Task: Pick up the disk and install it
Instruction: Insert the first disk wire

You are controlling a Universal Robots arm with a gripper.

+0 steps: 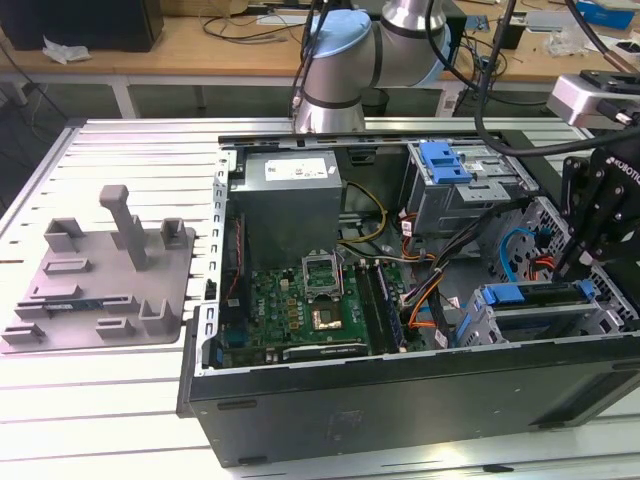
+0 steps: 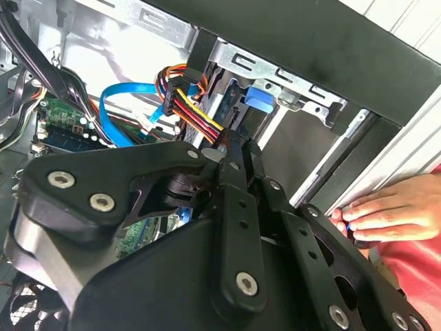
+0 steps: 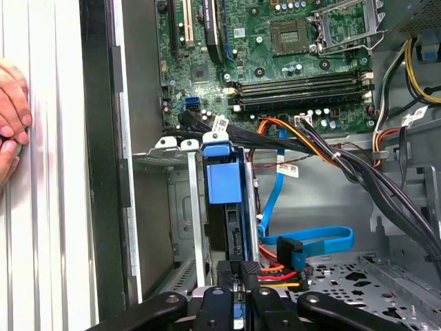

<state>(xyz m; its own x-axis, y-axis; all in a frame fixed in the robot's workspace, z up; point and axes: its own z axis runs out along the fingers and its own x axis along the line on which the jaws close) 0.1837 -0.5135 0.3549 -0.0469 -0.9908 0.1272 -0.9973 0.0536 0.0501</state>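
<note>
At the drive cage near the case's front corner, the disk (image 3: 224, 181) stands edgewise in its slot; its label isn't readable. The gripper (image 3: 240, 279) reaches down, fingers closed on the disk's rear end. A person's hand (image 3: 10, 114) rests on the table edge.

A wooden bench (image 1: 200, 45) strewn with cables stands behind the slatted metal table (image 1: 100, 150).

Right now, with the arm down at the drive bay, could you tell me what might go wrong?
The cable bundle and blue cable lie close beside the disk in its bay; the gripper could snag them. A person's hand rests at the table edge, so contact is possible.
</note>
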